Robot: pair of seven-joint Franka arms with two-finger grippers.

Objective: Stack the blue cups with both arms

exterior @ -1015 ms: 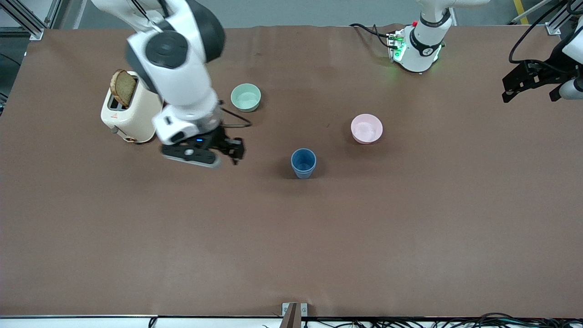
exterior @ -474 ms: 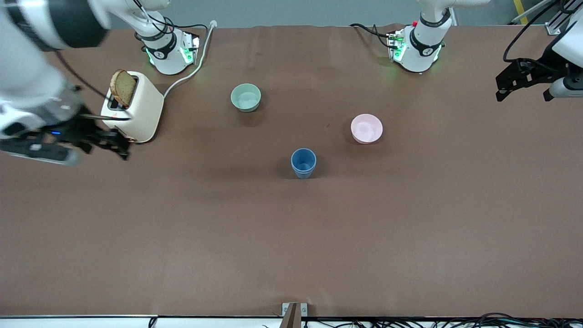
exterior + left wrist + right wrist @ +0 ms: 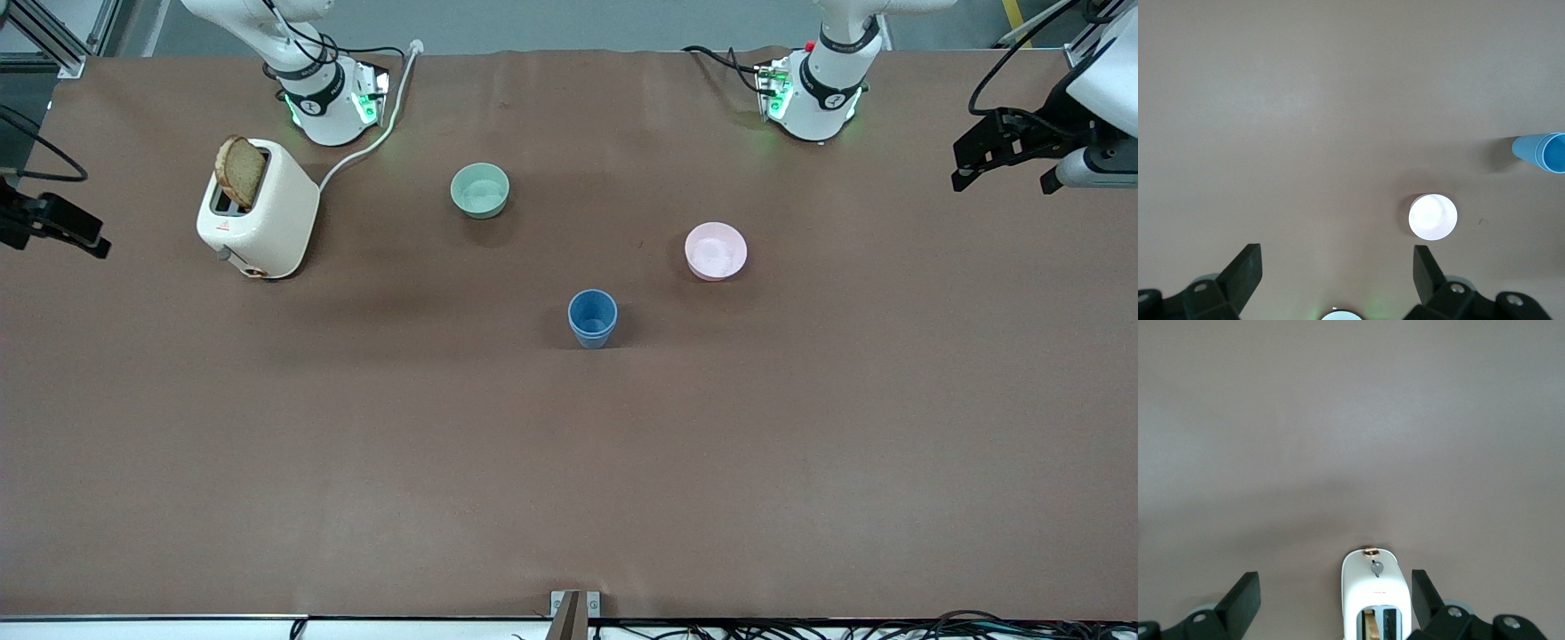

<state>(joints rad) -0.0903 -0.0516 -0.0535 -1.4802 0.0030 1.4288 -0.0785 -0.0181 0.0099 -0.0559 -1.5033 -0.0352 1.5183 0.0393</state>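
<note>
One blue cup shape (image 3: 592,317) stands upright mid-table, nearer the front camera than the pink bowl. A second rim line shows under its lip, like one cup nested in another. It also shows in the left wrist view (image 3: 1541,152). My left gripper (image 3: 1003,176) is open and empty, up over the left arm's end of the table; its fingers are spread wide in the left wrist view (image 3: 1335,257). My right gripper (image 3: 55,227) is at the right arm's end, partly cut off by the view's edge. It is open and empty in the right wrist view (image 3: 1331,583).
A cream toaster (image 3: 258,212) with a slice of bread stands toward the right arm's end and shows between the right gripper's fingers (image 3: 1375,593). A pale green bowl (image 3: 480,190) and a pink bowl (image 3: 716,251) stand farther from the front camera than the cup.
My right arm has swung away from beside the toaster out to the right arm's end of the table. My left gripper has shifted slightly inward. The cup has not moved.
</note>
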